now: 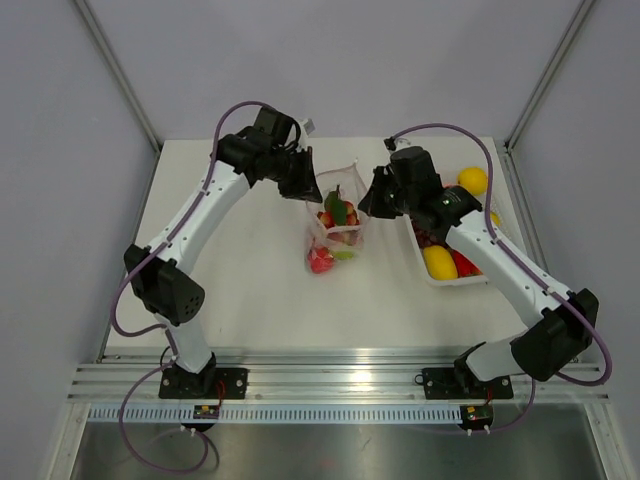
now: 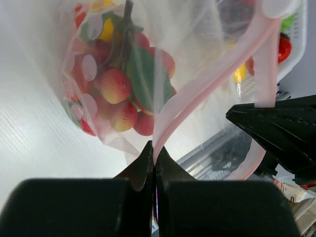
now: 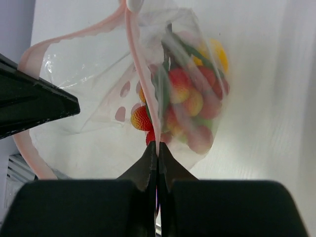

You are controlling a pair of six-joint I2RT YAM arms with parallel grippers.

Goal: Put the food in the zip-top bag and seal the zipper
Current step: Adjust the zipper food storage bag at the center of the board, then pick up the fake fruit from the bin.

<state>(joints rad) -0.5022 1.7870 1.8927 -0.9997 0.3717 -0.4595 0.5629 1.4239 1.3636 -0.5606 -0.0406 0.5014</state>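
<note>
Left pincer (image 2: 154, 154) and right pincer (image 3: 157, 148) are each clenched on the pink zipper (image 2: 197, 94). The bag (image 1: 338, 215) of food (image 2: 118, 89) hangs between them, mid-surface (image 1: 240, 290). The thin strip could slip free and spill the fruit. The wrist views show both grips. Overhead and the left wrist view show fruit in the tray (image 1: 452, 283).
</note>
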